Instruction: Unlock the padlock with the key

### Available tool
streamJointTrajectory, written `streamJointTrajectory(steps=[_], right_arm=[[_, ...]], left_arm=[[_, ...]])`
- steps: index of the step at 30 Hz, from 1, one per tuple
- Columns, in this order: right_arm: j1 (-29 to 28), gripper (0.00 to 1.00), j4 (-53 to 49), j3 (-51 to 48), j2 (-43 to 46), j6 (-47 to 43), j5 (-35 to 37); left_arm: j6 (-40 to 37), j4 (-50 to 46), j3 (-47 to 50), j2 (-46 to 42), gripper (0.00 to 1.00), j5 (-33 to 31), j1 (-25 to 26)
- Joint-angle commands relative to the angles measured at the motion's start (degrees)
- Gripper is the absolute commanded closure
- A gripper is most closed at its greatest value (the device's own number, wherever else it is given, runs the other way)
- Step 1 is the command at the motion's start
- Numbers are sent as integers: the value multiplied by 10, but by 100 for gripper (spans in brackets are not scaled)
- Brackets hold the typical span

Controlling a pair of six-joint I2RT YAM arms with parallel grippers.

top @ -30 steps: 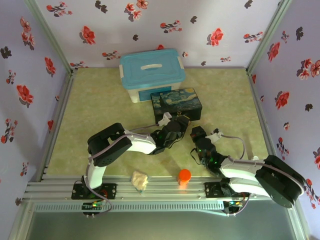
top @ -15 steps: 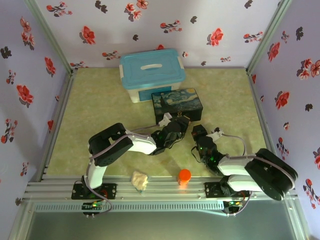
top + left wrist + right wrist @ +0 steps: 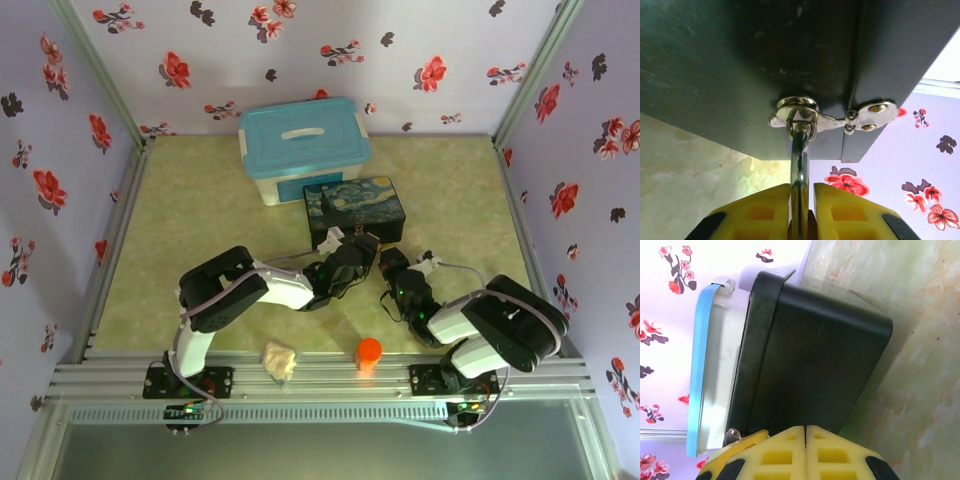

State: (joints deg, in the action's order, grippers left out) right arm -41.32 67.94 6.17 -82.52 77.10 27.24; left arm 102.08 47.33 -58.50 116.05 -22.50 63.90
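**Padlock pinched at the tin's latch; key in right fingers unconfirmed**

Risks. The left gripper [image 3: 801, 189] pinches the padlock [image 3: 799, 160] by its body. The shackle rises straight out from between the yellow fingers [image 3: 775, 210] and threads the ring of the latch [image 3: 840, 117] on the dark tin box [image 3: 740, 60]. The hold is on the body, but in my judgement the lock could swivel or slip once a key presses on it, turning the keyhole away. The brass body sits deep between the fingers, barely visible, and the pads may be covering the keyway. The right gripper [image 3: 805, 429] has its fingers pressed flat together. Whether the key sits in that seam cannot be told. A sliver held so shallowly could twist or drop on contact.

Position. The shackle's loop lies just beyond the left fingertips, touching the latch ring. Ahead of the right fingers, and close, stands the tin's dark side wall. In the top view the two grippers are near each other, just in front of the tin.
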Motion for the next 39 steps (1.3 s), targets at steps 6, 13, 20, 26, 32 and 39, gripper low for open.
streamJointTrajectory(steps=[6, 13, 20, 26, 32, 39], right_arm=[[-3, 100, -141, -16, 136, -37, -49], [13, 100, -496, 32, 352, -136, -70], [47, 100, -540, 38, 358, -178, -159], [47, 100, -509, 44, 354, -205, -175], [47, 100, -461, 42, 362, -225, -211], [41, 100, -367, 29, 379, -204, -219]], left_arm=[[-48, 36, 6, -29, 100, 47, 1], [-73, -10, 77, -44, 100, 127, -32], [-76, -19, 142, -47, 93, 147, -43], [-124, -70, 166, -95, 62, 141, -43], [-154, -91, 238, -181, 43, 79, -41], [-304, -147, 253, -348, 44, -16, -21]])
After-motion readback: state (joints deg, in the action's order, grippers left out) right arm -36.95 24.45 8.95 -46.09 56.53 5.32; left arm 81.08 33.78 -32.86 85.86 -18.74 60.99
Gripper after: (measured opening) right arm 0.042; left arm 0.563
